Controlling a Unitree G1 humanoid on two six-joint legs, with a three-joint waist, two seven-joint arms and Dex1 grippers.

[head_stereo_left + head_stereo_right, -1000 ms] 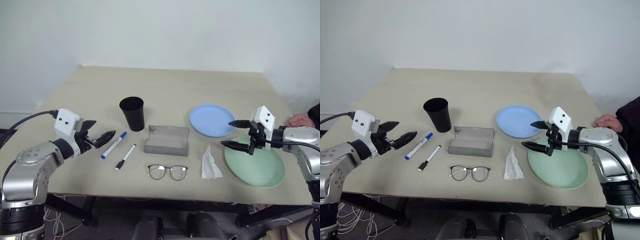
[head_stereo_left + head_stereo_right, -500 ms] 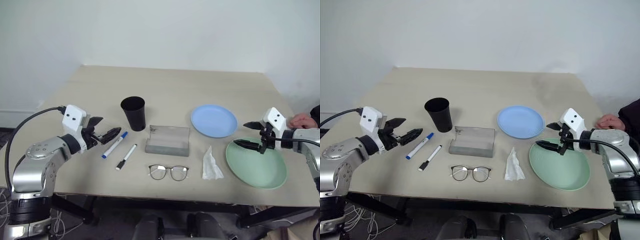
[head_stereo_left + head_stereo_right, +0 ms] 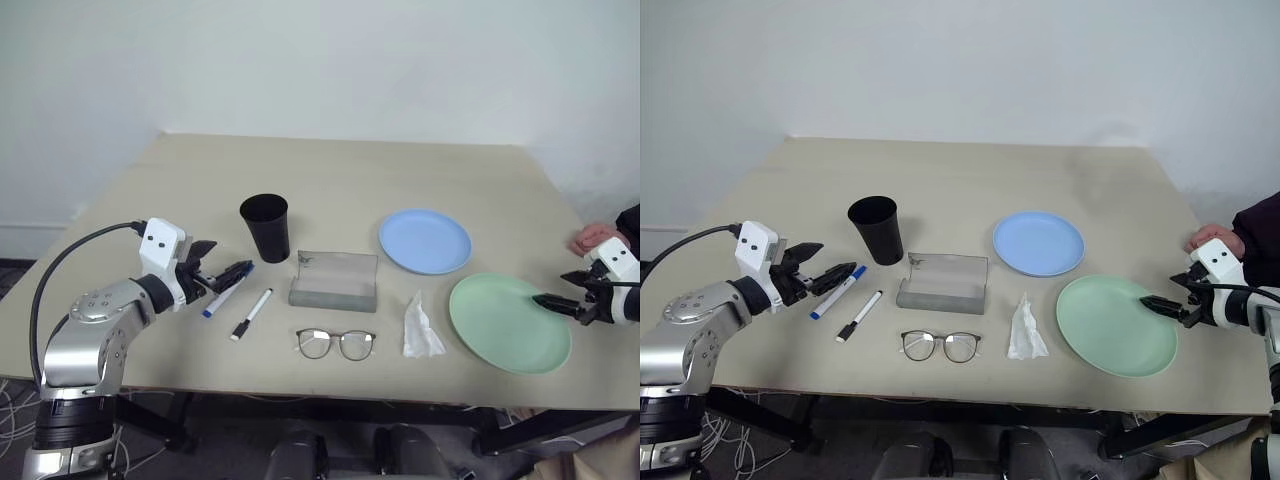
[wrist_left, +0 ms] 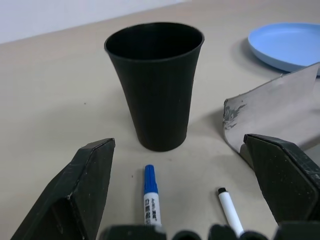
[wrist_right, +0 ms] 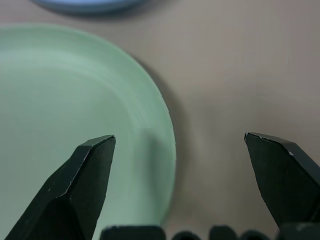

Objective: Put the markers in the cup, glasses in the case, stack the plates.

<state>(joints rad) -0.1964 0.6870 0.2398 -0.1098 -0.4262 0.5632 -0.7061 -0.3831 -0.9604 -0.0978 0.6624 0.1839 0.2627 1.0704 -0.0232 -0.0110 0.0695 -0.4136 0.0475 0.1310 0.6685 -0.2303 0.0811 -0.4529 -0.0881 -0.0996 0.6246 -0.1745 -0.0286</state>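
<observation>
Left end effector [image 3: 222, 274] spread wide, empty, hovering over the blue marker [image 3: 227, 290], with the black marker [image 3: 251, 314] alongside and the cup [image 3: 265, 227] at 12 o'clock. Right end effector [image 3: 1170, 301] spread too, straddling the green plate [image 3: 1116, 325] rim at 3 o'clock. Blue plate [image 3: 1038, 243] at 11 o'clock of it. Glasses [image 3: 335, 344] at 6 o'clock of the case [image 3: 334, 281] on the tabletop [image 3: 340, 180].
</observation>
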